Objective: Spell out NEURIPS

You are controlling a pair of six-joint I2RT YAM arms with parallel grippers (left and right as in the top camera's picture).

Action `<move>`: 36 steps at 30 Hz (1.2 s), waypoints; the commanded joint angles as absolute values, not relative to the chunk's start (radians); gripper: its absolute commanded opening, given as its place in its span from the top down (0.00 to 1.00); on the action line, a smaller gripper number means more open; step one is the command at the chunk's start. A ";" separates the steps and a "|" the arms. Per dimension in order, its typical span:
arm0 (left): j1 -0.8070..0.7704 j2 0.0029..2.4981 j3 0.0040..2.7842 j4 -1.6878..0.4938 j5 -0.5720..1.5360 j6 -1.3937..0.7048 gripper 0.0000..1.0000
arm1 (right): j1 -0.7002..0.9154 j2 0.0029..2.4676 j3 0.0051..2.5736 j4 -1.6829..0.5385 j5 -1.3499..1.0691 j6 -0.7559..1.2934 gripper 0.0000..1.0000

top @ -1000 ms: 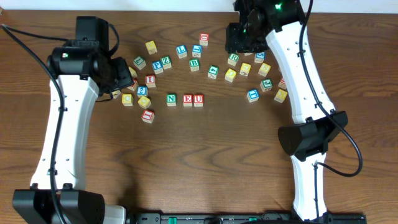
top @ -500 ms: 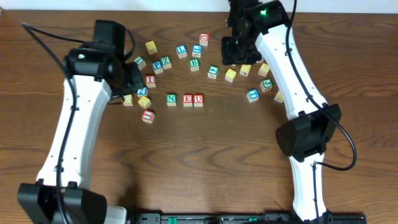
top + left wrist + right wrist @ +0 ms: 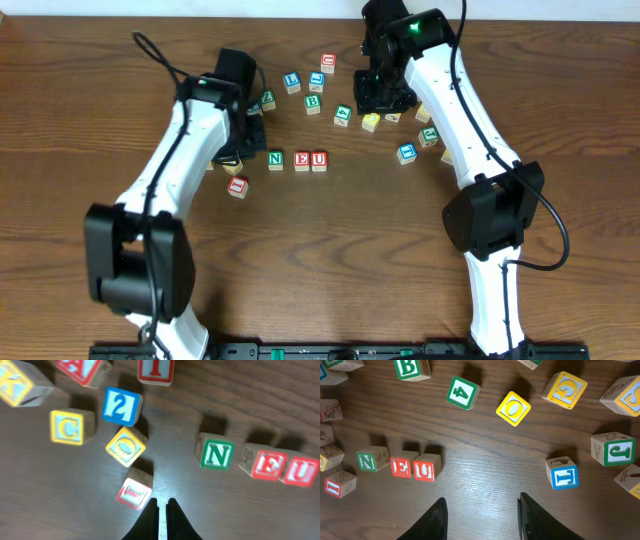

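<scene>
Left gripper (image 3: 161, 510) fingers pressed together, holding nothing; N cube (image 3: 216, 455) sits ahead to its right, apart. Right gripper (image 3: 482, 512) partly open, U cube (image 3: 426, 469) just past one finger.

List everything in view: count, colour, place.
N cube: one, green, left end of the centre row.
E cube: one, red, middle of the row.
U cube: one, red, right end, against E.
red-lettered cube: one, red, near side, left of N.
scattered cubes, such as green B and blue T: over a dozen, mixed colours, behind and beside the row.
table: one, brown wood, underneath.
left arm, right arm: two, white and black.
left gripper: one, black, shut, left of N.
right gripper: one, black, open, empty, right of U.
</scene>
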State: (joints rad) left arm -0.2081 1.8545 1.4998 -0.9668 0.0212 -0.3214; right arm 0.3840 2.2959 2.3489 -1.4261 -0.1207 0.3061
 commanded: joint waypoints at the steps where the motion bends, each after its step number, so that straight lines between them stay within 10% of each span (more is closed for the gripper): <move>1: -0.209 1.917 1.493 -0.943 0.018 -0.314 0.92 | 0.391 2.295 2.346 -1.425 -0.126 0.318 0.59; 36: -0.209 2.048 1.482 -0.792 0.094 -0.199 0.92 | 0.392 2.295 2.346 -1.415 -0.114 0.317 0.54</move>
